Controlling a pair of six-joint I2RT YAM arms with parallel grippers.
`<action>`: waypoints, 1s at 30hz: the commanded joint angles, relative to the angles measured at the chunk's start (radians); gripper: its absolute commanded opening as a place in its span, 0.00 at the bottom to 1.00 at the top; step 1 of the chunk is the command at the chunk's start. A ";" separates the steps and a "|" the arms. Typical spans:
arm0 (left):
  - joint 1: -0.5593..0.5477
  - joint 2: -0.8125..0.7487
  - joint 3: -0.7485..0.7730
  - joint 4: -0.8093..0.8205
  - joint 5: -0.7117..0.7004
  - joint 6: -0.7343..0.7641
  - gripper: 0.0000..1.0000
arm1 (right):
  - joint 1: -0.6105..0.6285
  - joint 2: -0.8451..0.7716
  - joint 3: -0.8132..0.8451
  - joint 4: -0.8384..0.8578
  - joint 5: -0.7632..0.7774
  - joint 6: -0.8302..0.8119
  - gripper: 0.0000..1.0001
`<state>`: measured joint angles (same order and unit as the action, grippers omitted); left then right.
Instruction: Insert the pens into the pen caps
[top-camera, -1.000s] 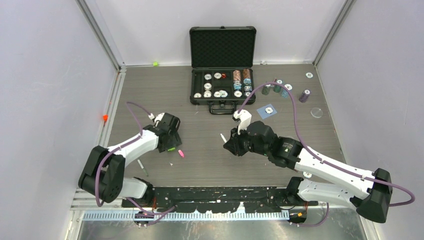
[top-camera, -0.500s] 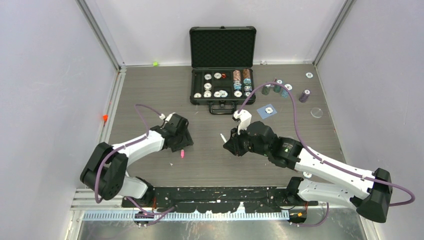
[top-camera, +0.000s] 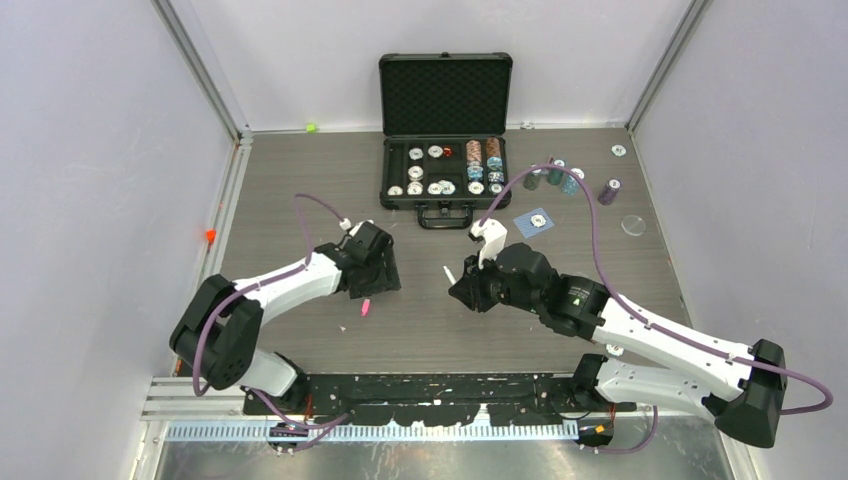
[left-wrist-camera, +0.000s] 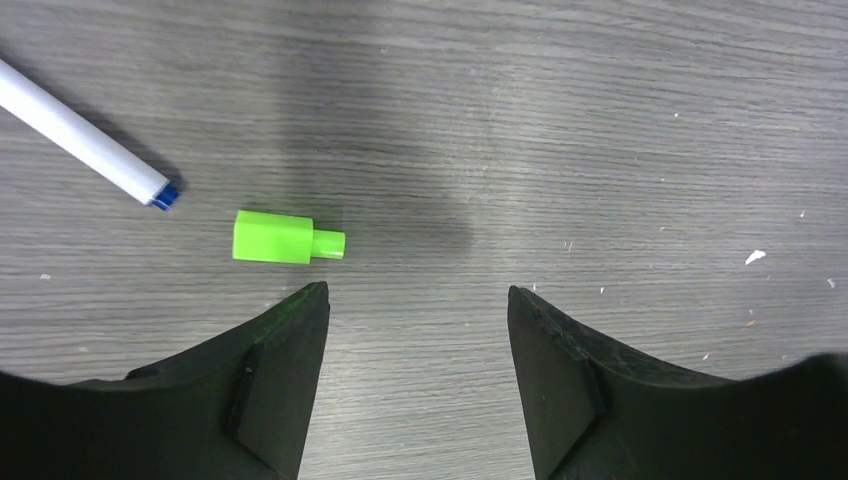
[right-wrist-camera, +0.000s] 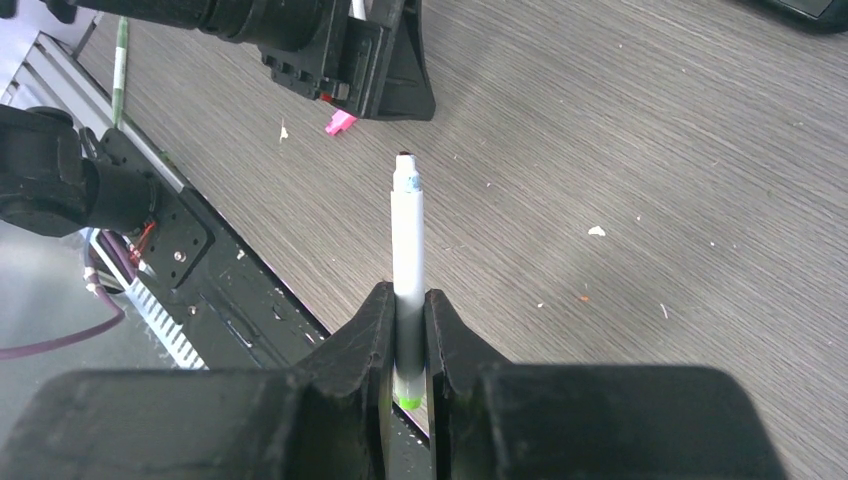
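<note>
My left gripper is open and empty, low over the table. In the left wrist view it has the neon green cap lying just beyond its left fingertip. A white pen with a blue tip lies further left. In the top view both are hidden under the gripper. The pink cap lies just in front of the left gripper and also shows in the right wrist view. My right gripper is shut on a white pen that points toward the left gripper. No dark cap shows.
An open black case with poker chips stands at the back centre. Chip stacks, a purple stack, a blue card and a clear disc lie at the back right. The black rail runs along the near edge.
My left gripper has moved right toward the table's middle, close to the green cap and the pink cap. My right gripper has stayed put, holding the white pen.
</note>
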<state>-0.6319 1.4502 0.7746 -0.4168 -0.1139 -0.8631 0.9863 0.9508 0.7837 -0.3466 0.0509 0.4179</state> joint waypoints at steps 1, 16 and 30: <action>-0.011 -0.052 0.087 -0.094 -0.065 0.123 0.68 | 0.007 -0.023 0.044 0.020 0.023 0.011 0.01; -0.014 0.065 0.202 -0.239 -0.160 0.292 0.76 | 0.011 -0.083 0.029 -0.024 0.045 0.028 0.00; -0.013 0.160 0.148 -0.148 -0.147 0.235 0.73 | 0.014 -0.109 0.031 -0.058 0.055 0.031 0.00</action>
<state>-0.6415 1.5990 0.9344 -0.5972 -0.2432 -0.6136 0.9932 0.8711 0.7837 -0.4057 0.0788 0.4442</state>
